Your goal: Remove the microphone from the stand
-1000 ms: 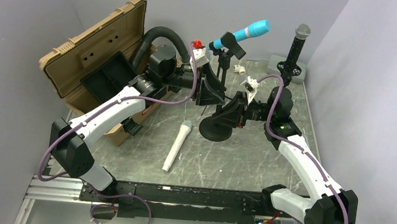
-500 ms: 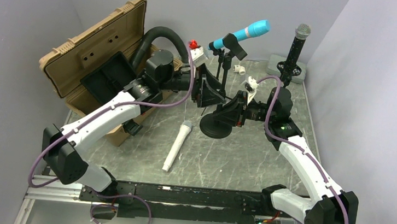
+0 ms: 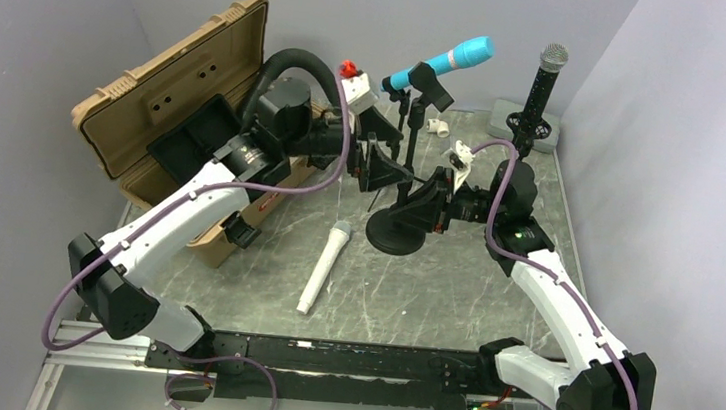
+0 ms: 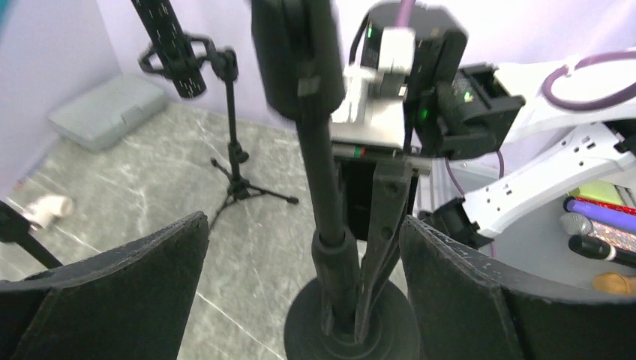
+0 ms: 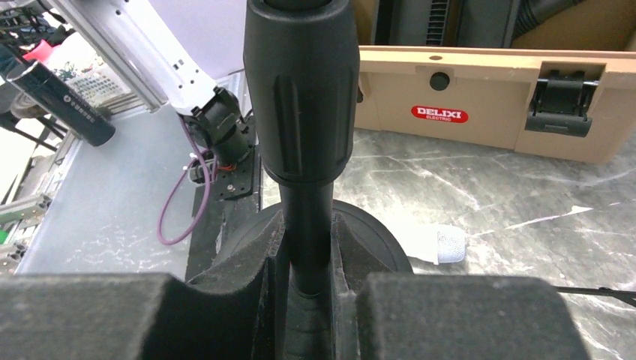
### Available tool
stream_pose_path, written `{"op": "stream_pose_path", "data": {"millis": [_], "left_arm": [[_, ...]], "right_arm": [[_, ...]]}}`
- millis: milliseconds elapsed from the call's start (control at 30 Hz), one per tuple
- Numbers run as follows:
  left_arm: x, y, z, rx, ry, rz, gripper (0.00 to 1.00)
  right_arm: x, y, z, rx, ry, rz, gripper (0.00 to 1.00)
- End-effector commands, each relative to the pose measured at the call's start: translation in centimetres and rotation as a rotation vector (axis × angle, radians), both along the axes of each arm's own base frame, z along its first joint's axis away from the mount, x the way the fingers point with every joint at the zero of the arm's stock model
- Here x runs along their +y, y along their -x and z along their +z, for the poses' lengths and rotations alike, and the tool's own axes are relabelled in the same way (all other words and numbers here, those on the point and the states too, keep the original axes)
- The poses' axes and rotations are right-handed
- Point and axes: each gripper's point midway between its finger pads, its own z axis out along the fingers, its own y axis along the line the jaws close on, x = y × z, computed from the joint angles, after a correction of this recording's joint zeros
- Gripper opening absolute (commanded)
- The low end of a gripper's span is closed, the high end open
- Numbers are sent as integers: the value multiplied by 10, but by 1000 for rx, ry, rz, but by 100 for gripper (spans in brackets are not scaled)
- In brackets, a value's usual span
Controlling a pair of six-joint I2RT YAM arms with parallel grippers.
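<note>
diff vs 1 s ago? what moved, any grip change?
The left arm swung its elbow outward to the left and lifted its wrist higher along the stand pole. The left tool spread wider and now straddles the pole without touching it. Unchanged: the right tool is clamped low on the pole, the blue microphone is still mounted, and the white microphone lies on the table.

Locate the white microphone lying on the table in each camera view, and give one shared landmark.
Top external: white microphone lies lower centre, left of the stand's round base.
Left wrist: not in it.
Right wrist: only its mesh head, right of centre.
Shared landmark: the stand's round base.
</note>
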Motion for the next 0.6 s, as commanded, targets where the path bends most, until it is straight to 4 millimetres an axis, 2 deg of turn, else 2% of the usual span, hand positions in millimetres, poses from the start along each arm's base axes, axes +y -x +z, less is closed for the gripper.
{"op": "stream_pose_path", "data": {"millis": [0,267,433,567], "left_arm": [[9,-1,57,-146,57,22,99],[8,-8,95,-251,94,19,99],[-7,-21,104,-226,121,7,99],[-15,-26,107,-195,144,-16,89]], "right_arm": [[-1,10,21,-135,-38,47,0],[0,11,17,-125,-31,70,0],[1,10,17,-117,-29,75,0],[0,10,16,-124,-21,64,0]]}}
